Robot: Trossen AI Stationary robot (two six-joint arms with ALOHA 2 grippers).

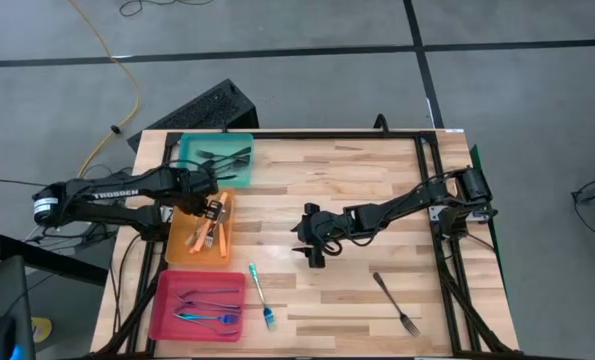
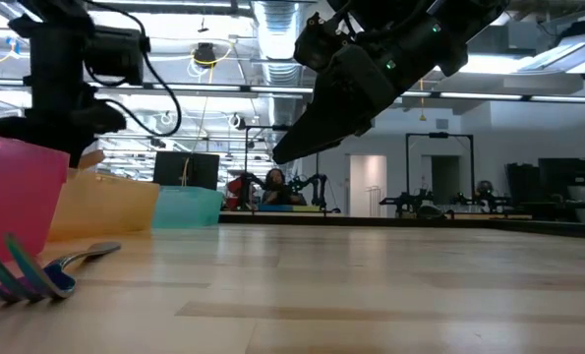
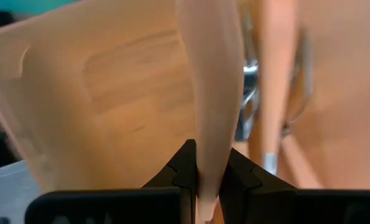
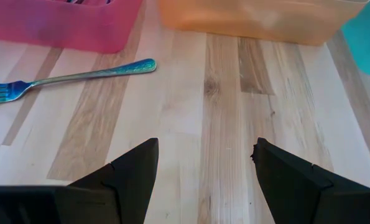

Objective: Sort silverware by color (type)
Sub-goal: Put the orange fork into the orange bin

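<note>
My left gripper [image 1: 214, 210] [image 3: 209, 163] is over the orange tray [image 1: 182, 243] and is shut on an orange-handled fork [image 3: 211, 93]. More orange-handled forks [image 1: 207, 237] lie in that tray. My right gripper [image 1: 312, 248] [image 4: 203, 149] hovers open above the middle of the table and touches nothing. A blue-handled fork [image 1: 262, 297] [image 4: 73, 77] lies flat on the wood near the pink tray [image 1: 167, 300]. That tray holds blue forks [image 1: 207, 316]. A dark fork [image 1: 395, 303] lies flat toward the near right. Dark forks [image 1: 222, 158] lie in the teal tray [image 1: 192, 150]. My left gripper pinches the orange fork's handle [image 3: 211, 143] near its free end between the two fingers [image 3: 183, 171]. The fork lies crosswise to the fingers. Whether its far end rests on the tray I cannot tell.
Three trays stand in a row along the table's left side: teal far, orange middle, pink near. A black frame [image 1: 432, 170] runs along the far and right edges. Bare wood lies between my right gripper and the trays.
</note>
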